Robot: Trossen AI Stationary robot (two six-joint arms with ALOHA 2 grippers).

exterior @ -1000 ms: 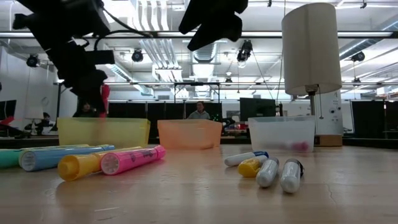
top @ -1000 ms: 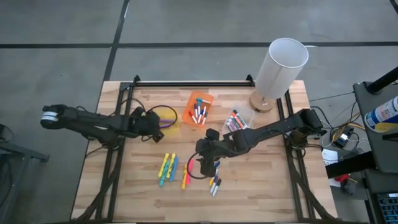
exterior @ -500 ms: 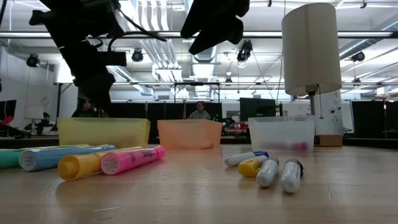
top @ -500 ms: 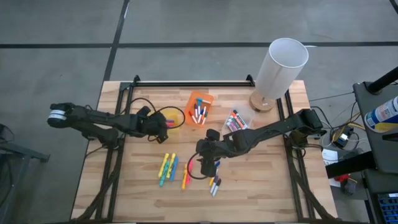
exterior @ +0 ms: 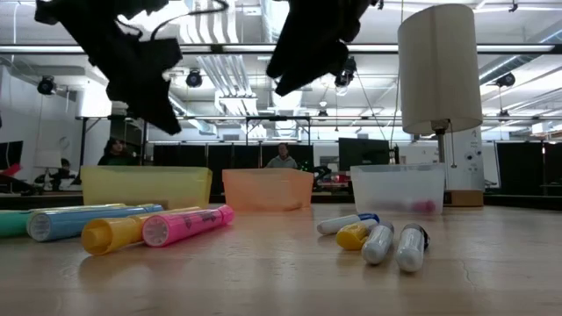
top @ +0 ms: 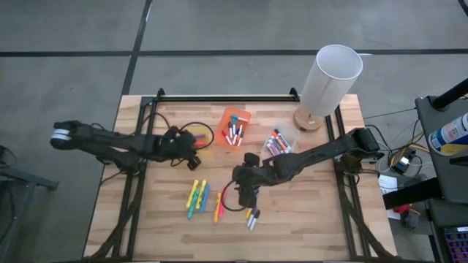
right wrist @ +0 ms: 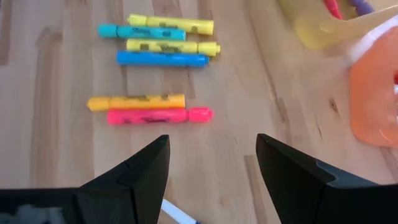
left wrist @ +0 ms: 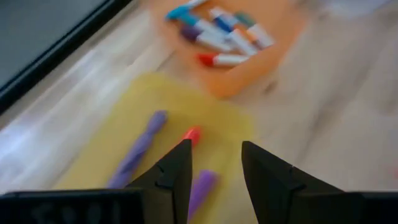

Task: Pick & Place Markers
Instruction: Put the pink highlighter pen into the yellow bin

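Note:
My left gripper (top: 195, 144) (left wrist: 214, 169) hangs open above the yellow bin (top: 202, 136) (left wrist: 155, 124), where two purple markers (left wrist: 138, 149) and a red one (left wrist: 191, 134) lie. My right gripper (top: 245, 194) (right wrist: 211, 162) is open over the table's middle and touches nothing. Under and beside it, loose markers lie flat on the wood: yellow, teal and blue highlighters (top: 196, 197) (right wrist: 163, 42), an orange-yellow and pink pair (top: 218, 207) (right wrist: 149, 109), and a few small capped pens (top: 251, 218) (exterior: 386, 241). The orange bin (top: 234, 127) (left wrist: 261, 56) holds several markers.
A clear bin (top: 278, 142) (exterior: 397, 188) with markers stands right of the orange bin. A tall white lamp (top: 330, 77) (exterior: 439, 66) rises at the far right corner. Cables loop around both grippers. There is bare wood along the near edge (top: 292, 234).
A red marker that showed at my left gripper's fingertips in the low view a second ago is gone from them. The left gripper has since risen above the yellow bin. My right gripper has sunk a little.

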